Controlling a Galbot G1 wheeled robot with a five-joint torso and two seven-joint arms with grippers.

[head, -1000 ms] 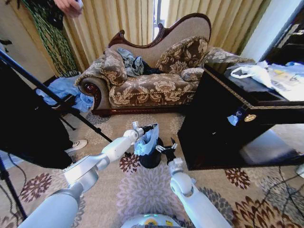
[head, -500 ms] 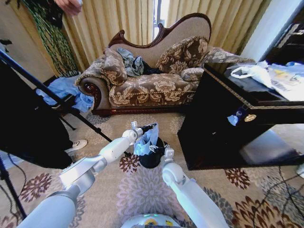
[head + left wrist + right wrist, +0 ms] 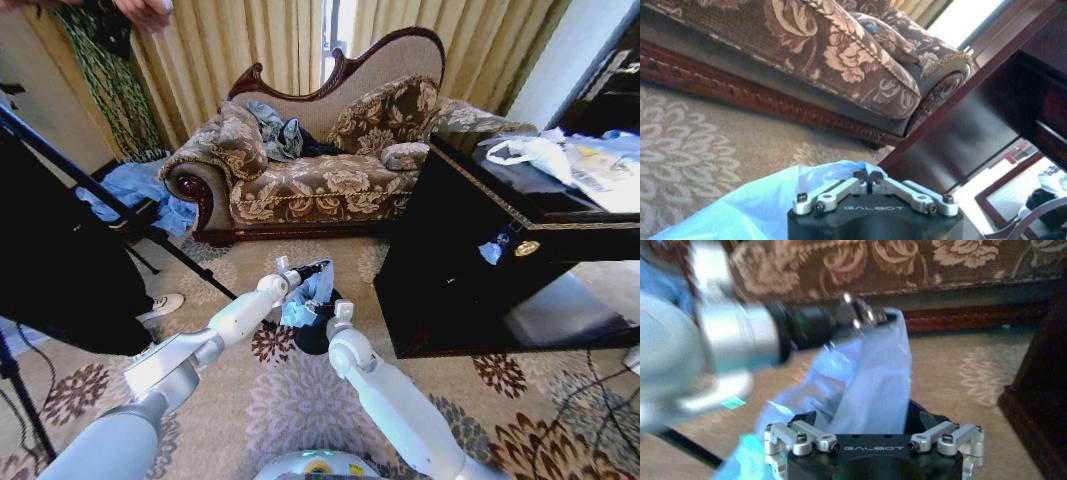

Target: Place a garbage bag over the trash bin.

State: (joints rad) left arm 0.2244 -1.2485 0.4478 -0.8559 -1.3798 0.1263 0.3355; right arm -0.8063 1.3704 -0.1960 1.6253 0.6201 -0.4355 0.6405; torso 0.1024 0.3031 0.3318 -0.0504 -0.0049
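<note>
The garbage bag [image 3: 309, 296] hangs limp above the trash bin [image 3: 316, 334], pinched at its top edge by the left gripper [image 3: 322, 267]; thin, slippery stuff, I'd say. The right gripper [image 3: 343, 311], jaws spread wide, sits just beside it; the loose rim looks the place to grab.

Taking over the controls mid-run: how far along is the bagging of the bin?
Done: the left gripper is shut on the garbage bag, holding it up above the trash bin. In hand: the right gripper is at the bag beside the bin's rim, fingers open in its wrist view. Left: the bag hangs bunched, not yet spread over the rim, so the fitting remains.
</note>
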